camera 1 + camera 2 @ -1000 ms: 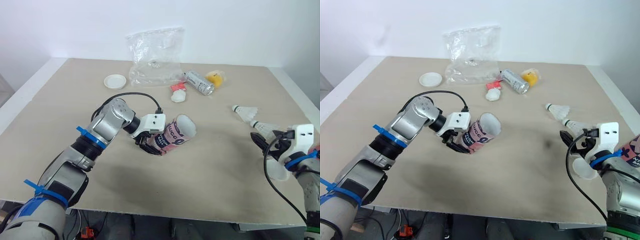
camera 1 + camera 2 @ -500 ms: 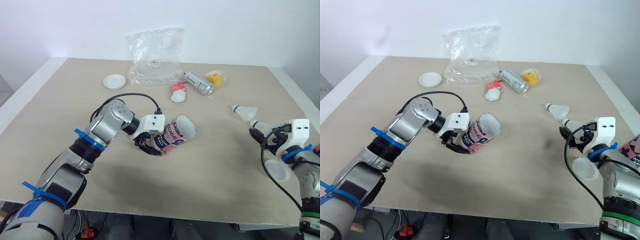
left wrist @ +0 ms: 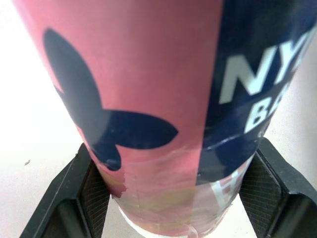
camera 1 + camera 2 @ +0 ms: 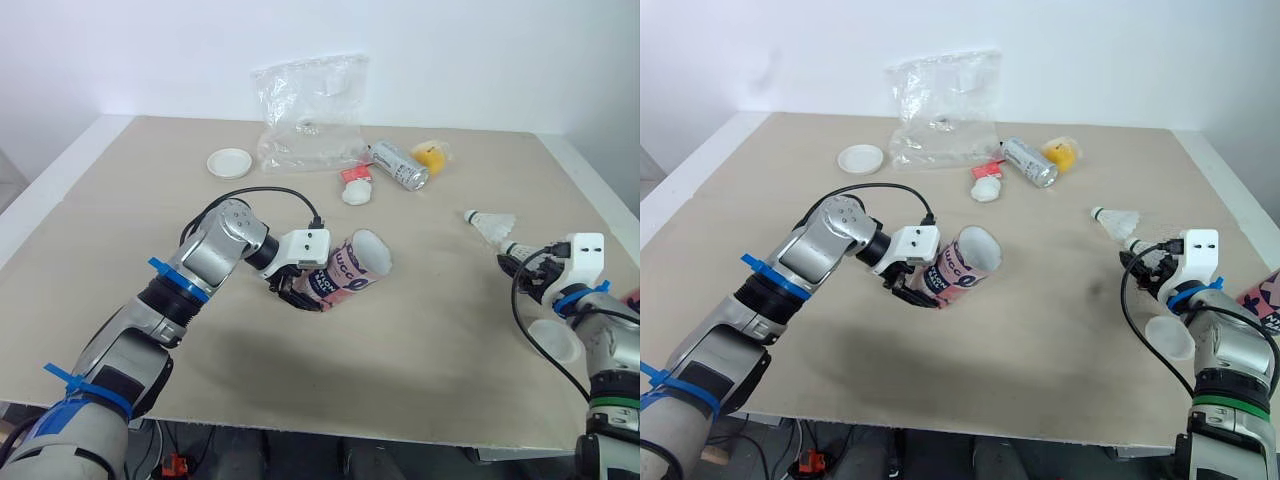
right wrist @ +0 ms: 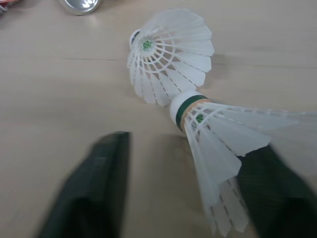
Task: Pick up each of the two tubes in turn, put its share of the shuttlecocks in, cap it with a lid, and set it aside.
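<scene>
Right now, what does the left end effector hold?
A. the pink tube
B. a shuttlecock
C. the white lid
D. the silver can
A: the left end effector is shut on the pink tube, with one black finger pressed against each side of it near its base, and the tube is tilted with its open mouth away from the end effector.

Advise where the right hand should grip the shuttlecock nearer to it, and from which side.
Grip the nearer shuttlecock across the narrow feather neck just behind its green-banded cork. It lies on its side, cork pointing away at the other shuttlecock, feathers between the open fingers of the right hand. Probably come in low from the feather end, one finger each side.
</scene>
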`<action>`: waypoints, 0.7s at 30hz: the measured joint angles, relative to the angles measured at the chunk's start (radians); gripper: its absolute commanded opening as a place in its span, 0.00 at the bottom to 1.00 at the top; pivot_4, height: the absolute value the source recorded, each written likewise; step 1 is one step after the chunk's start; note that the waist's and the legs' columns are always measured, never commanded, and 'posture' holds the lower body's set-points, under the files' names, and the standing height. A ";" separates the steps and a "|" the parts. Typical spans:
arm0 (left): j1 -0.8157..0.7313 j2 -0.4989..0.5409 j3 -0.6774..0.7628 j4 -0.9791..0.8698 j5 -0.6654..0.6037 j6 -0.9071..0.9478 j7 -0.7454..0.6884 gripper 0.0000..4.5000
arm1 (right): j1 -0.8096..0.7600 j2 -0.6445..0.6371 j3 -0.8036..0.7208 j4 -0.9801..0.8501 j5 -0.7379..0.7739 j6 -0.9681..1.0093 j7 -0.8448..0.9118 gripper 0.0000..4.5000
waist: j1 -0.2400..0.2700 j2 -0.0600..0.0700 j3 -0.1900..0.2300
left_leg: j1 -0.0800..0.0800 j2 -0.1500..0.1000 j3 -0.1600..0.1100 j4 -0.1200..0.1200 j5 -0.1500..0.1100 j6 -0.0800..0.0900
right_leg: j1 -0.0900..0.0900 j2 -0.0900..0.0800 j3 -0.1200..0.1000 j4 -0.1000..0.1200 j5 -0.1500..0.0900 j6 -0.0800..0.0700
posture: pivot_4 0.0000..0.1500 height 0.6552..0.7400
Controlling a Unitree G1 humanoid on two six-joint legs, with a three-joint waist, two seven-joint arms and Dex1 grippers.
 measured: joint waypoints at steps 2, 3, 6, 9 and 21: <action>0.000 0.000 0.000 0.001 0.000 0.000 0.001 0.72 | -0.013 0.000 0.001 0.031 -0.004 -0.013 0.003 0.24 | 0.000 0.000 0.000 | 0.000 0.000 0.000 0.000 0.000 0.000 | 0.000 0.000 0.000 0.000 0.000 0.000 | 1.00 1.00; 0.000 0.000 0.000 0.001 0.000 -0.001 0.002 0.72 | -0.014 0.000 0.001 0.040 -0.008 -0.019 0.005 0.14 | 0.000 0.000 0.000 | 0.000 0.000 0.000 0.000 0.000 0.000 | 0.000 0.000 0.000 0.000 0.000 0.000 | 1.00 1.00; 0.000 0.000 0.000 0.002 0.000 -0.002 0.002 0.72 | -0.015 0.000 0.001 0.067 -0.016 -0.046 0.015 0.00 | 0.000 0.000 0.000 | 0.000 0.000 0.000 0.000 0.000 0.000 | 0.000 0.000 0.000 0.000 0.000 0.000 | 1.00 1.00; 0.000 0.000 0.000 0.004 0.000 -0.004 0.002 0.72 | -0.018 0.000 0.001 0.077 -0.018 -0.059 0.019 0.00 | -0.001 0.000 0.000 | 0.000 0.000 0.000 0.000 0.000 0.000 | 0.000 0.000 0.000 0.000 0.000 0.000 | 1.00 1.00; -0.013 -0.013 0.005 0.056 -0.004 -0.046 -0.004 0.72 | 0.209 -0.118 -0.006 -0.457 0.001 -0.020 0.090 0.00 | 0.003 0.005 0.001 | 0.000 -0.001 0.000 0.000 0.000 0.000 | 0.000 0.000 0.000 0.000 -0.002 -0.003 | 1.00 1.00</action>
